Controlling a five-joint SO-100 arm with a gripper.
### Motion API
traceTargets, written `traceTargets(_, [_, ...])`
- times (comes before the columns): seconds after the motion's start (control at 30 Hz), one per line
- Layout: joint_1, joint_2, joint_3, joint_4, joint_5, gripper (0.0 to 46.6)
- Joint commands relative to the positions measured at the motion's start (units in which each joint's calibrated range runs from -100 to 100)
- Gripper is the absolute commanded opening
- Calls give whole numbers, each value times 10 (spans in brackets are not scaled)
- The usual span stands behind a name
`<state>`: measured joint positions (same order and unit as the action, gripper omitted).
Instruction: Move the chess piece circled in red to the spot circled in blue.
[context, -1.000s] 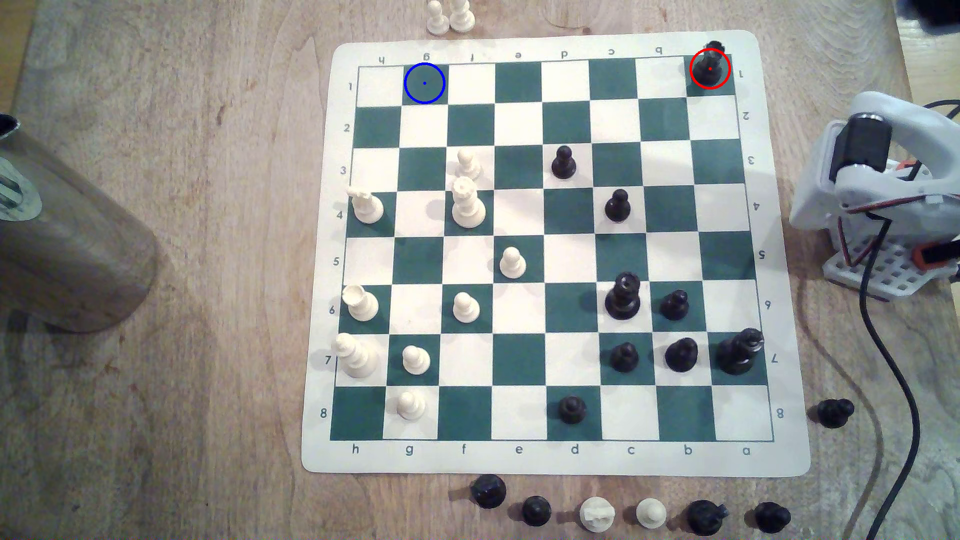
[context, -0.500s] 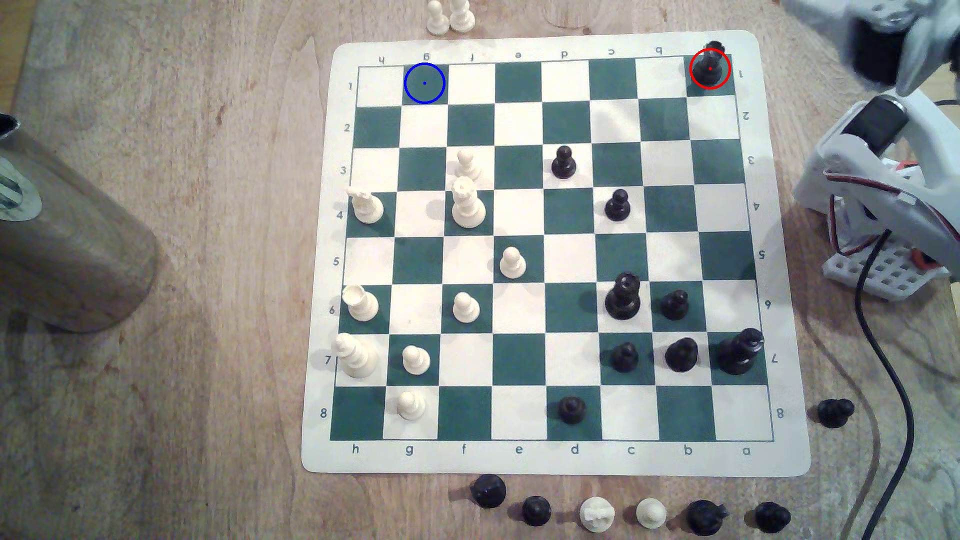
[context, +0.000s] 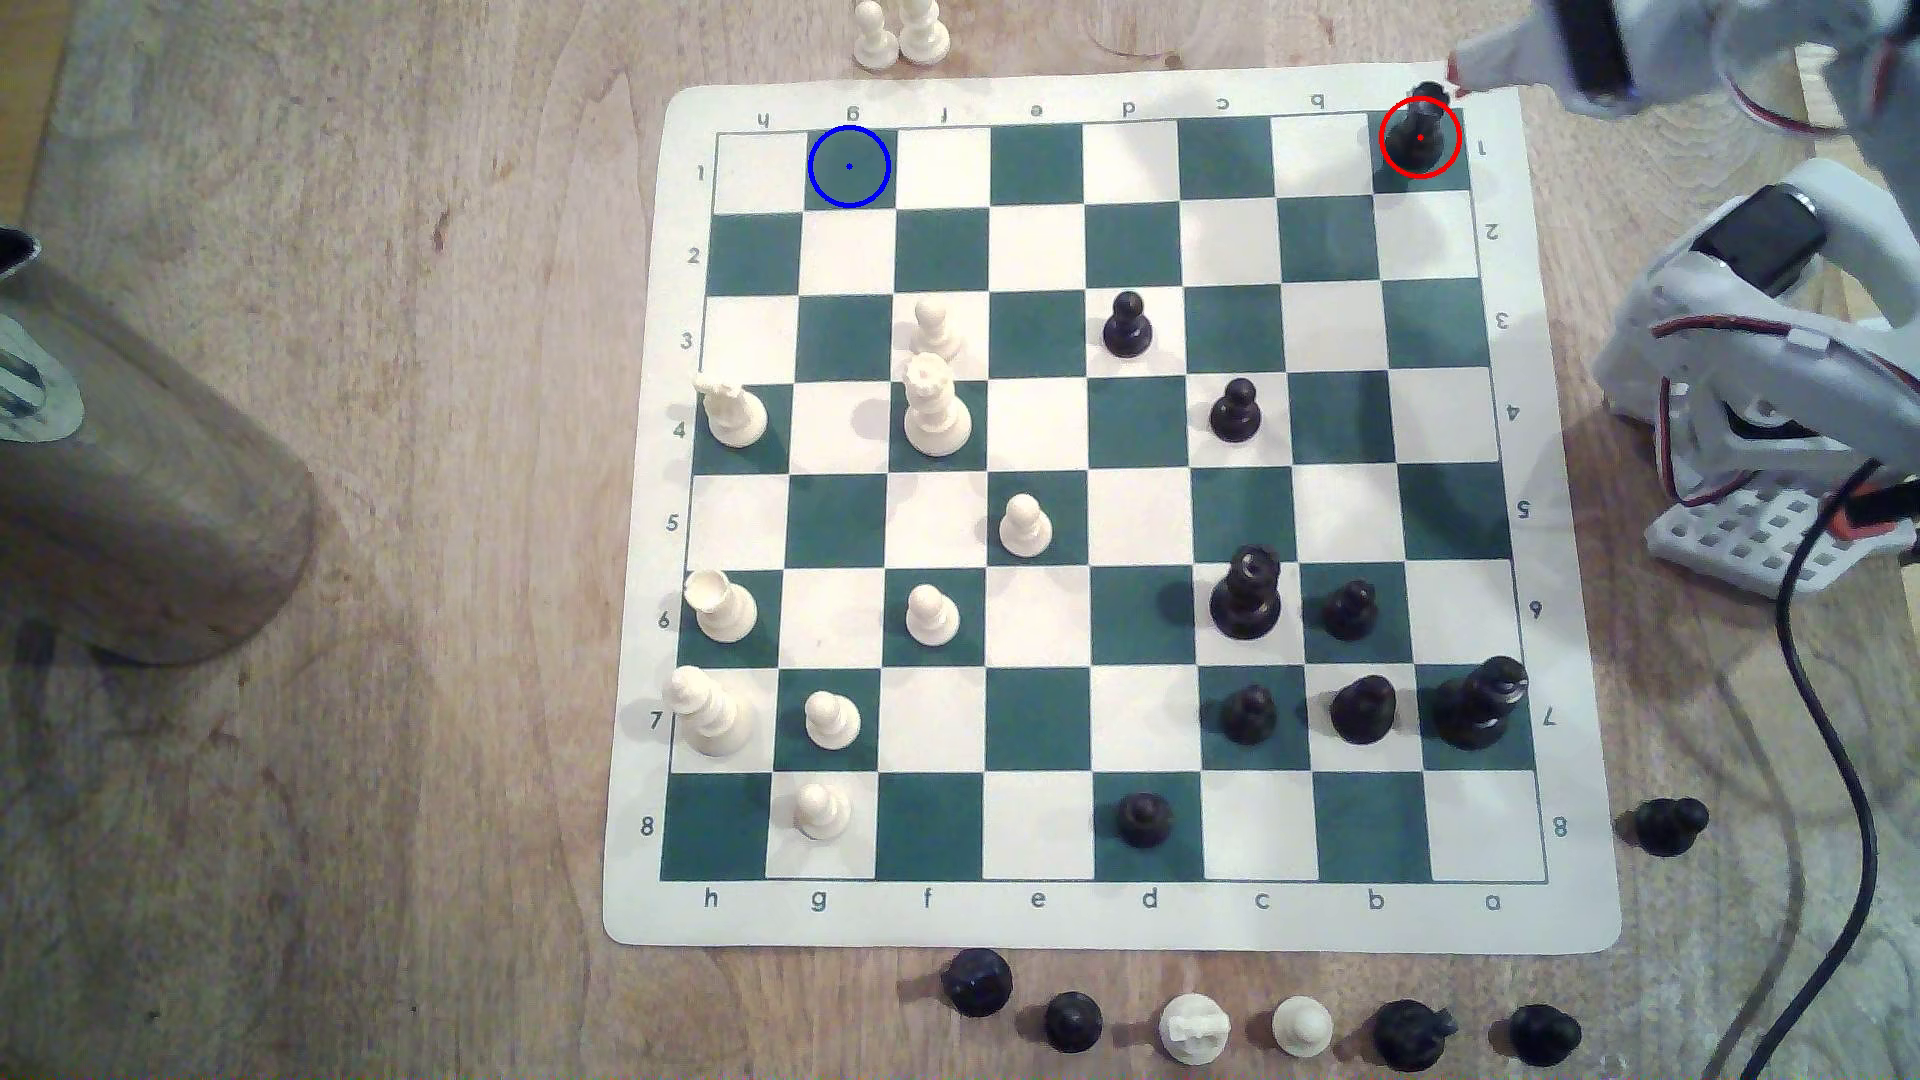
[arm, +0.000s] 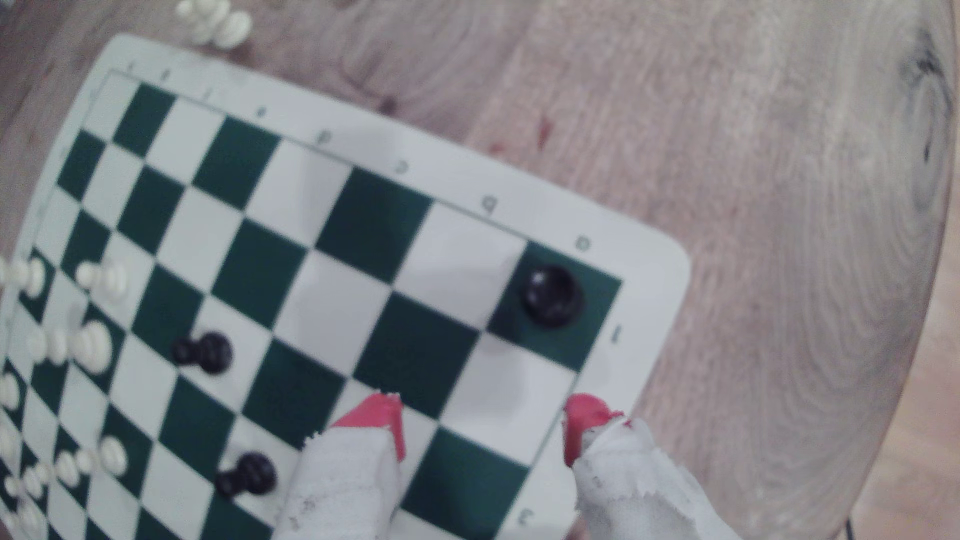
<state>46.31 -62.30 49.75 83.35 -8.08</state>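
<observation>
The white, cloth-wrapped gripper with red tips (arm: 483, 423) hangs over the board's edge, jaws spread wide with nothing between them. The black rook-like chess piece (context: 1419, 130) sits in the red-circled corner square, upper right of the exterior view. The blue-circled dark green square (context: 849, 166) is way off along the same row.

The arm (context: 1756, 312) was white plastic with black motor blocks. Thin red and white wires and a black cable (context: 1829, 727) ran along it. The gripper (arm: 483, 431) had red tips wrapped in white tape.
</observation>
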Motion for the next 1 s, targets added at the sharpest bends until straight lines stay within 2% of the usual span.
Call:
traceTargets(0.0, [23, 119, -28, -69, 3, 182])
traceTargets(0.27, [43, 227, -20, -145, 13, 183])
traceTargets(0.67, [47, 288, 7, -191, 25, 183])
traceTargets(0.97, [46, 303, 53, -256, 27, 164])
